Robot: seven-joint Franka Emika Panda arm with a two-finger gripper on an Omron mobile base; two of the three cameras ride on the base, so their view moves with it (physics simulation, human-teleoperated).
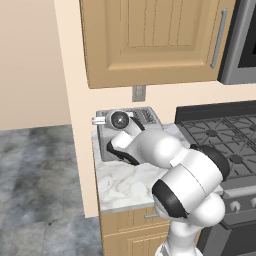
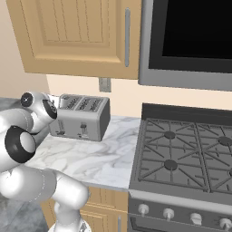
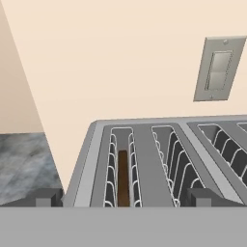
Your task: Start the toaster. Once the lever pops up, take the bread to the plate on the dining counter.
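On the small marble counter (image 2: 90, 158) beside the gas stove (image 2: 190, 154), under the wooden wall cabinet (image 2: 81, 31), the toaster (image 2: 84, 118) is set against the wall, its front face with the levers and knobs turned outward toward the robot, presumably so that the controls can be reached from the counter's open side. A wall switch plate (image 3: 214, 69) is seen just above and behind it.

The arm is folded over the left end of the toaster, the hand held above the slots and looking down along them. The gripper (image 3: 123, 198) is noted at the bottom of the hand view with its fingers (image 3: 48, 198) wide apart, nothing between them; the spread straddles the two leftmost slots.

The bread (image 3: 123, 178) is seen sunk deep in the leftmost slot, a thin dark brown slice standing on edge between the wire guides. Judged from this, toasting is not yet finished or the slice is about to be lifted out; which cannot be told.
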